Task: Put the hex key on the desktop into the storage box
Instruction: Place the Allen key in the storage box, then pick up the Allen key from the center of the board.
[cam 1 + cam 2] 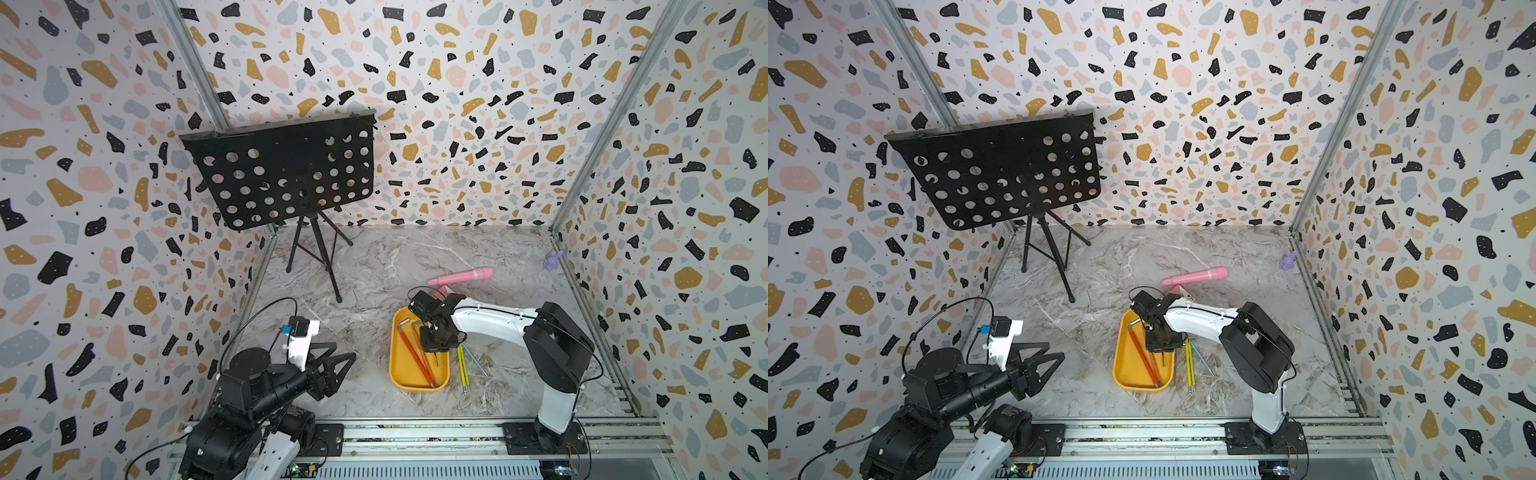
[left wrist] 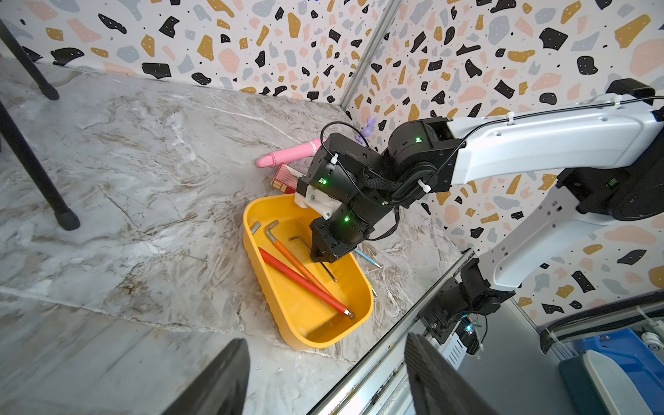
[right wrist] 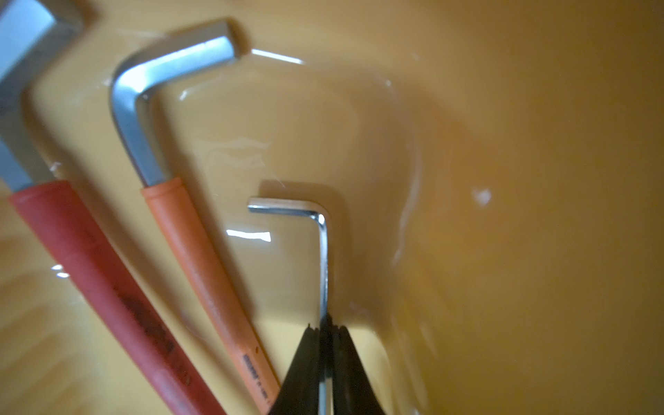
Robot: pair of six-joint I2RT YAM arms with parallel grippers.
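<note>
Yellow storage box (image 2: 363,287), hex key (image 3: 323,251) mid-floor

Hex keys in the storage box (image 1: 399,374): three, one red-sleeved (image 2: 301,282), one orange-sleeved (image 2: 293,258), one thin bare (image 3: 323,251) between right gripper's fingers (image 3: 305,363). Beside it: two yellow (image 1: 462,368), one blue (image 1: 473,358).

**Colours and Patterns**

Yellow-orange storage box (image 1: 401,370); red-sleeved hex key (image 2: 301,282) and orange-sleeved hex key (image 2: 293,258) inside, plus bare silver hex key (image 3: 323,251). Grey-white marbled desktop (image 1: 374,266), brown-veined. Pink cylinder (image 1: 461,276) at one o'clock from the box.
</note>
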